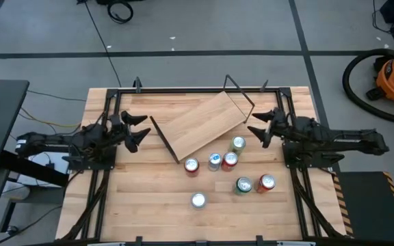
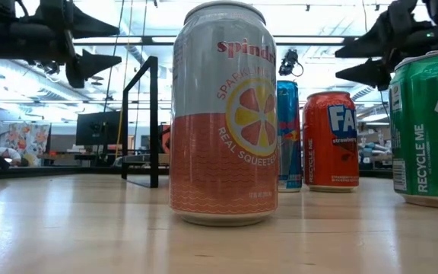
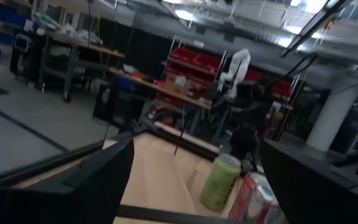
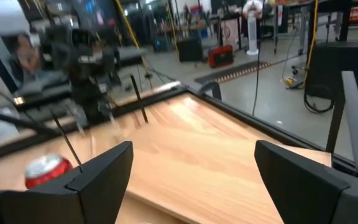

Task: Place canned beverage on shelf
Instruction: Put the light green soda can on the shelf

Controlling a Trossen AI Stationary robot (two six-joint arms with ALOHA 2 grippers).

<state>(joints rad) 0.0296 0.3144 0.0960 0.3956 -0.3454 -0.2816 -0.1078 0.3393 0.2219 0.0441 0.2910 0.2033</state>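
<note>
The shelf (image 1: 202, 123), a light-wood board with thin black rod frames at both short ends, lies slantwise at the table's far middle. Several cans stand on the table near it: a green-topped can (image 1: 238, 143), a blue can (image 1: 215, 161), a red can (image 1: 230, 160), a red-and-white can (image 1: 191, 166), a green can (image 1: 243, 185), a red can (image 1: 266, 182) and a silver-topped can (image 1: 198, 200). My left gripper (image 1: 139, 130) is open, above the table left of the shelf. My right gripper (image 1: 258, 126) is open, right of the shelf, above the green-topped can's far side.
A black metal frame (image 1: 183, 89) runs along the table's edges. In the low view the orange-and-silver can (image 2: 223, 114) stands nearest, with the green can (image 2: 428, 129) at the right. Bare wood (image 1: 142, 198) lies at the near left.
</note>
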